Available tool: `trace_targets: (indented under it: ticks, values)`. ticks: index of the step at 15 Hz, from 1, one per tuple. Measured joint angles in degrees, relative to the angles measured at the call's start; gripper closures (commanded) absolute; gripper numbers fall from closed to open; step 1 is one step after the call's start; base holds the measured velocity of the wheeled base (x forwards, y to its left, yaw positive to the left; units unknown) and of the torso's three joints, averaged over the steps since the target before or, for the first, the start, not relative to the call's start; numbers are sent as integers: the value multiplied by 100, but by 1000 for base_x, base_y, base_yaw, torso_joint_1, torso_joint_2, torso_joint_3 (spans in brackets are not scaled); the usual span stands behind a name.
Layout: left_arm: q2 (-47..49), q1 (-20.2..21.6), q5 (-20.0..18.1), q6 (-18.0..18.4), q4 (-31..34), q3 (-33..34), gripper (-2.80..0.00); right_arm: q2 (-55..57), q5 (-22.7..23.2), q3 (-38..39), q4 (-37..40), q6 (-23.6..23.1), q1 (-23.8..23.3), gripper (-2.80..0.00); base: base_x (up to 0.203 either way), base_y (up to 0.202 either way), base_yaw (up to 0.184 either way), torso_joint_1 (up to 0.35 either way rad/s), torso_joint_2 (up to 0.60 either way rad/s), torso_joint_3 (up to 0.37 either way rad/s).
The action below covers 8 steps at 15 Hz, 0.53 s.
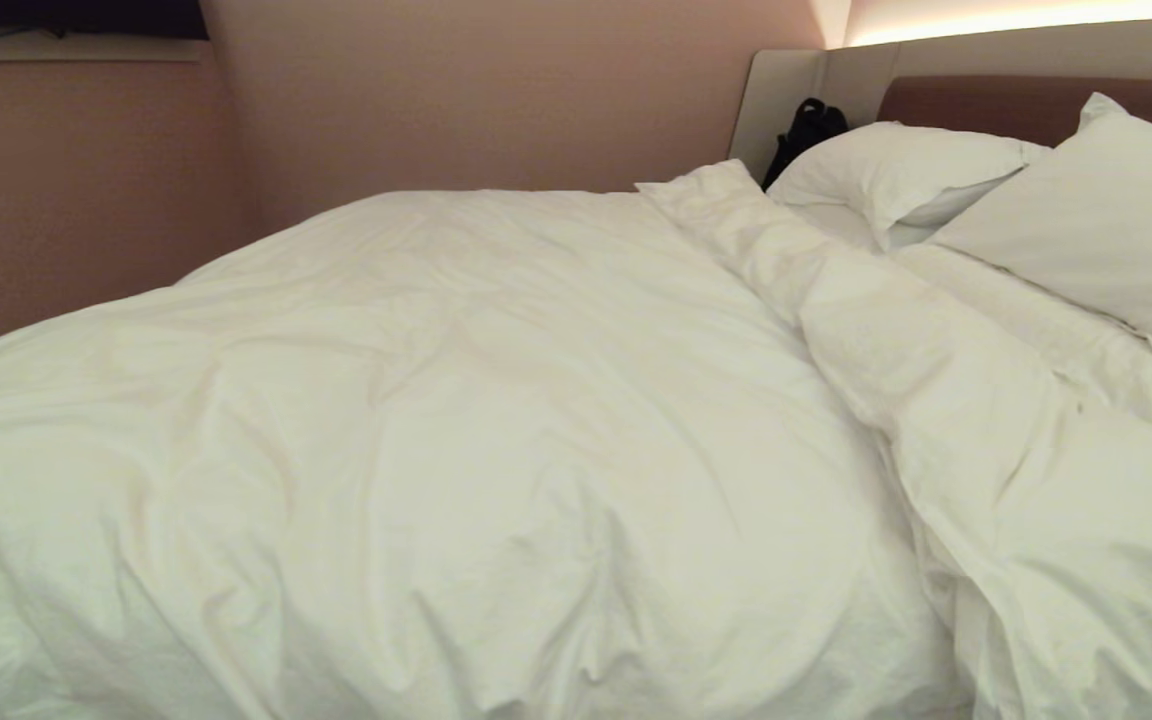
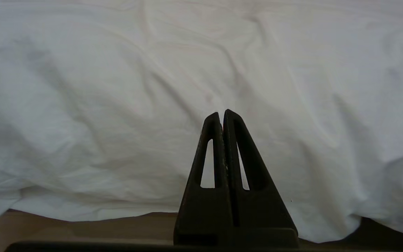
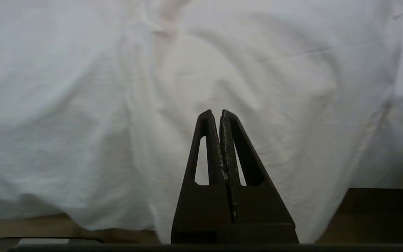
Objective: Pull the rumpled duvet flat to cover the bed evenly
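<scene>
From the head camera I see one duvet [image 1: 456, 440], a thick, puffy white quilt in a creased cotton cover, lying across the bed [image 1: 1026, 105] from the left edge of the view to a long rolled fold [image 1: 836, 300] that runs diagonally toward the headboard. Its surface is rumpled into broad soft mounds and shallow wrinkles. To the right of the fold I count two plump white rectangular pillows, the far pillow [image 1: 896, 165] and the near pillow [image 1: 1106, 220], both against the padded brown headboard panel. One black bag [image 1: 804, 135] stands beside the far pillow at the beige side panel. Neither arm shows in the head view. In the left wrist view, the left gripper [image 2: 222, 113] has its two black slotted fingers clenched tip to tip with nothing between them, facing the hanging duvet edge. In the right wrist view, the right gripper [image 3: 216, 112] is likewise clenched on nothing, facing duvet cloth.
</scene>
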Motion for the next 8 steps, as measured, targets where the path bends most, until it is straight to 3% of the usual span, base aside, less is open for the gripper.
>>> trace_targets:
  ticks: [8]
  values:
    - [0, -2, -5, 9, 0, 0, 0, 0, -2, 0, 2, -2, 0, 0, 0, 195, 0, 2, 2, 2]
